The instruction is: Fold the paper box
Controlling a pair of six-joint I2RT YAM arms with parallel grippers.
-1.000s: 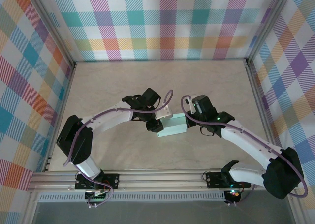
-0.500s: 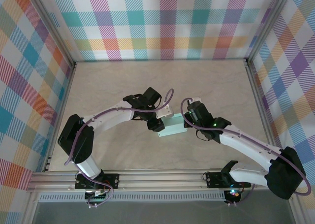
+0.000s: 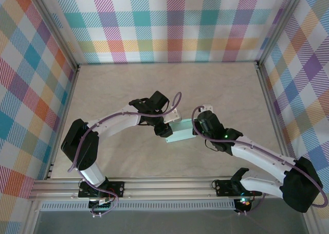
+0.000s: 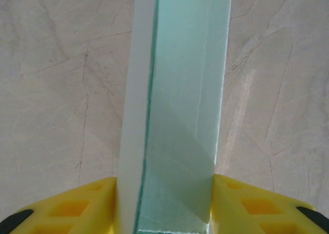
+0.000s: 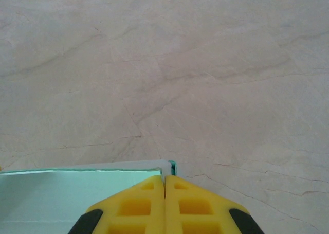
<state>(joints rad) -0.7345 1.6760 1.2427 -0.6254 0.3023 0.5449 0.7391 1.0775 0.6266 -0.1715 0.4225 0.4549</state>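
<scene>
The paper box (image 3: 181, 131) is a small pale mint-blue card box lying mid-table between the two arms. My left gripper (image 3: 165, 127) is at its left end. In the left wrist view the box (image 4: 182, 105) runs away from the camera, and my left gripper (image 4: 163, 185) is shut on it, one yellow finger (image 4: 92, 200) against each long side. My right gripper (image 3: 197, 128) is at the box's right end. In the right wrist view my right gripper (image 5: 164, 178) is shut, its tips resting at a corner of the box (image 5: 67, 193), with nothing seen between them.
The table (image 3: 128, 85) is pale marbled stone. Metal frame posts (image 3: 69, 79) and checked cloth walls close off the left, right and far sides. A metal rail (image 3: 164, 190) with both arm bases runs along the near edge.
My right wrist has drawn a little toward the near edge while staying at the box's right end. The box and my left gripper have hardly moved.
</scene>
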